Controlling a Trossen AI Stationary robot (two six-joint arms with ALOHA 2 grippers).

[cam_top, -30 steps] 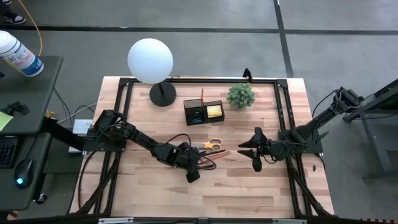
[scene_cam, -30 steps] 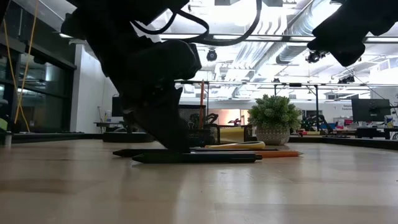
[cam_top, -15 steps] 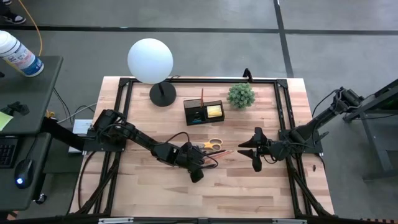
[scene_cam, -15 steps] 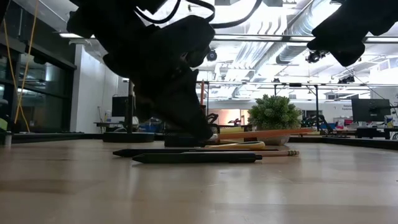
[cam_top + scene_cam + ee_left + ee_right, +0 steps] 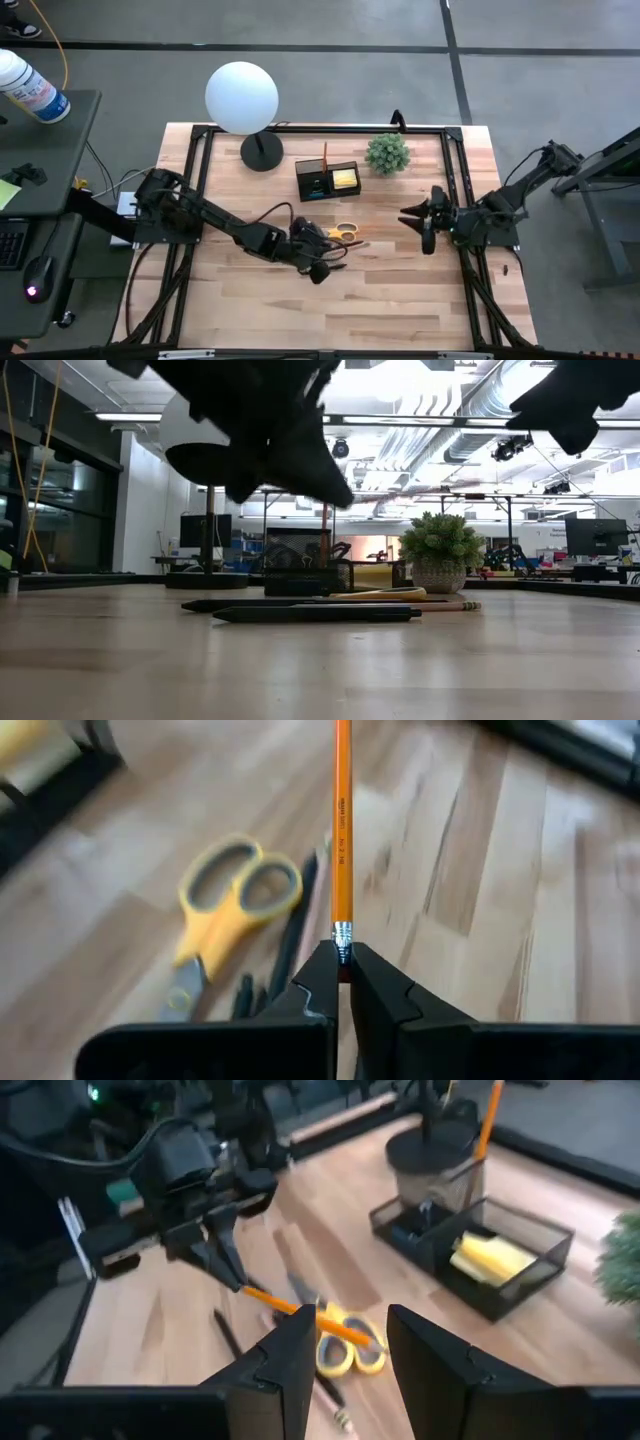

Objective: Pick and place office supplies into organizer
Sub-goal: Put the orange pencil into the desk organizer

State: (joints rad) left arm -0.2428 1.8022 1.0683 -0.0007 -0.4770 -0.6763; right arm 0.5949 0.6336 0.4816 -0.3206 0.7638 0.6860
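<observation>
A: Left gripper (image 5: pixel 342 982) is pinching the orange pencil (image 5: pixel 342 830) by its eraser end, fingers pressed tight on the ferrule. Pencil runs straight out from the fingertips, in line with the gripper, and is lifted clear of the table (image 5: pixel 400 290).

B: Where's the organizer (image 5: pixel 327 180) from there?

A: High view: about 12 o'clock from the left gripper, slightly toward 1. The yellow-handled scissors (image 5: pixel 341 232) and 2 or 3 dark pens (image 5: pixel 315 614) lie on the wood between them, just beside the gripper.

B: So the pencil's long axis matters.

A: My read: it points roughly level now, so it needs tipping upright to go into the tall cup, which already holds 1 pencil. Sticky-note pad (image 5: pixel 344 178) sits in the organizer's 3 o'clock compartment.

B: Right arm?

A: Right gripper (image 5: pixel 427 215) hangs at the table's 3 o'clock side, fingers spread, holding nothing. Left is nearer to the organizer and already loaded.
</observation>
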